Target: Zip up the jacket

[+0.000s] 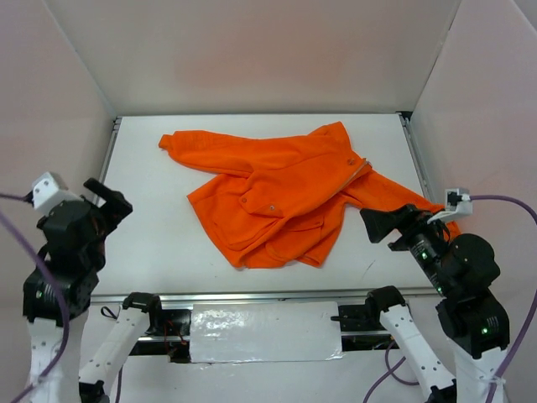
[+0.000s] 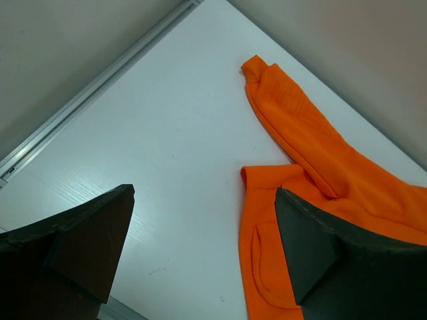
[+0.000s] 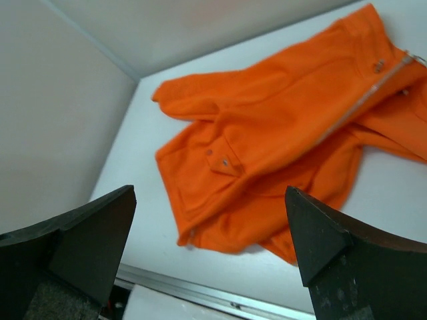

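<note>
Jacket (image 1: pixel 285 197), bright orange, found lying crumpled and partly folded over itself on the white table (image 1: pixel 151 218), from the centre toward the right of the top view. First sleeve (image 1: pixel 205 149) extends toward the upper left of that frame and lies flat. Second sleeve (image 1: pixel 394 195) trails toward the right edge, its end hidden behind my right arm. Pale zipper (image 3: pixel 363 100) noted as a diagonal line in the upper right of the right wrist view; whether its two halves are joined I cannot tell. Flap pocket (image 3: pixel 223 160) with two snap buttons sits left of centre in that same view.

My left gripper (image 1: pixel 105 197) stands at the left edge of the top view, well apart from the jacket. Its jaws are spread fully wide and have hold of nothing. The left wrist view shows bare table between my fingers (image 2: pixel 87 233), with orange cloth filling the right half of the frame.

My right gripper (image 1: pixel 382 222) stands right of centre in the top view, just beside the second sleeve. Its jaws are likewise spread fully wide, with nothing gripped. Whether a fingertip touches the cloth I cannot tell. The right wrist view looks across the jacket from between my fingers
</note>
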